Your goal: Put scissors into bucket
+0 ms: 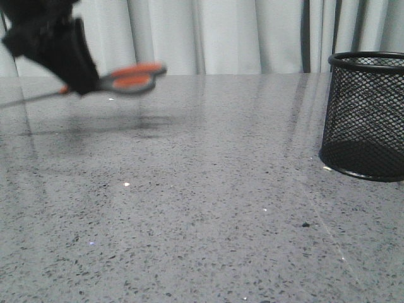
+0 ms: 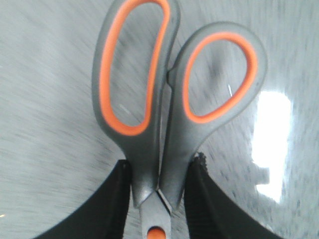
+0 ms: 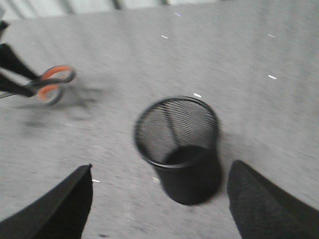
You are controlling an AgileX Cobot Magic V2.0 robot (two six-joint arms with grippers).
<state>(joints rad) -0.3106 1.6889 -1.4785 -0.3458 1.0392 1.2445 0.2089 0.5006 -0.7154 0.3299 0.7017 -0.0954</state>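
My left gripper [image 1: 79, 79] is shut on the scissors [image 1: 129, 77] and holds them above the table at the far left, lying about level, orange-lined handles pointing right. In the left wrist view the black fingers [image 2: 115, 199] clamp the grey handle necks [image 2: 157, 164] just above the orange pivot dot. The blades are mostly hidden. The black wire-mesh bucket [image 1: 366, 113] stands upright at the right of the table. In the right wrist view the bucket [image 3: 179, 147] stands between and ahead of my open, empty right gripper [image 3: 159, 191]; the scissors [image 3: 47, 85] show far off.
The grey speckled table [image 1: 202, 208] runs across the front view. Pale curtains [image 1: 221, 35] hang behind the table's far edge. The scissors' shadow [image 1: 126, 123] falls on the table below them.
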